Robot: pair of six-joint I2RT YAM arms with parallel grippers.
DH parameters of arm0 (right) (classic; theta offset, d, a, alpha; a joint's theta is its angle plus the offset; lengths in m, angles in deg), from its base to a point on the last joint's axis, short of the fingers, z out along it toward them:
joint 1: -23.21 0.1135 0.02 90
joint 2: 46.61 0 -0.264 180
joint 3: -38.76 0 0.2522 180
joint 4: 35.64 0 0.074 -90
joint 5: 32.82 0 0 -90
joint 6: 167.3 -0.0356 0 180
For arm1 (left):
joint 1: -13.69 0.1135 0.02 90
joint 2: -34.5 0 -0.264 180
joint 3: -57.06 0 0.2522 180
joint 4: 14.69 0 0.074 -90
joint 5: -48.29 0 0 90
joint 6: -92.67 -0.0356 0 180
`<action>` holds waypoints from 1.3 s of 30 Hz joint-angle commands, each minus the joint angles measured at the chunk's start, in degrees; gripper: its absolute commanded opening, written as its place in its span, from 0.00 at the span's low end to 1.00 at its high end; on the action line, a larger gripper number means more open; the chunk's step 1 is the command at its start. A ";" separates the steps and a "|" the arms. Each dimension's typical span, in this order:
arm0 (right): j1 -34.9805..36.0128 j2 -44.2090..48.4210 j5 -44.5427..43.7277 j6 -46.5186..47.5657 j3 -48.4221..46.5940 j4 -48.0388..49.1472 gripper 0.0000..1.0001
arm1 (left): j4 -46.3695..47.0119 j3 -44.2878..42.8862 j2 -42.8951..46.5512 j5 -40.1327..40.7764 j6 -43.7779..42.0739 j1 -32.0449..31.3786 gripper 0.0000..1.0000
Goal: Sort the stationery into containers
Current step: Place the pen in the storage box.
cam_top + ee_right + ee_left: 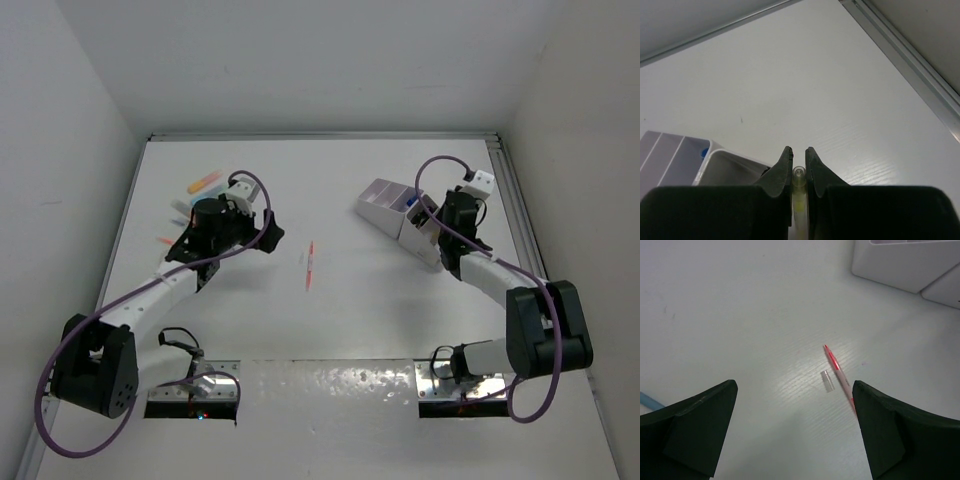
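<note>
My right gripper [798, 154] is shut on a yellow highlighter [799, 187], held over the right end of the white and pale-lilac organiser [392, 212], which also shows at the lower left of the right wrist view [715, 167]. A blue-capped piece [411, 203] stands in one compartment. My left gripper [795, 405] is open and empty above the table. The thin red pen [837, 371] lies ahead of it with a small clear cap [827, 381] beside it; the pen also shows mid-table [310, 264]. An orange highlighter [204, 182] lies at the far left, other markers partly hidden under the left arm.
The organiser's wall [905, 267] shows at the top right of the left wrist view. A metal rail [515, 200] runs along the table's right edge, close to the right arm. White walls enclose the table on three sides.
</note>
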 commanded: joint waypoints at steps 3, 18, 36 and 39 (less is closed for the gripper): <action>-0.80 -2.38 2.26 -0.87 -0.56 3.91 0.00 | -0.65 -3.07 1.04 3.48 1.15 0.95 0.98; -3.00 -4.40 5.95 -3.94 0.41 7.87 0.05 | -9.18 -8.70 0.87 4.72 -1.66 3.94 0.98; -3.27 -0.80 7.01 -2.27 0.41 7.00 0.39 | -8.48 -7.39 1.75 2.34 -1.40 3.59 0.98; -3.27 0.70 7.18 -0.87 -0.20 5.68 0.46 | -8.22 -6.77 2.10 1.99 -1.13 3.42 0.98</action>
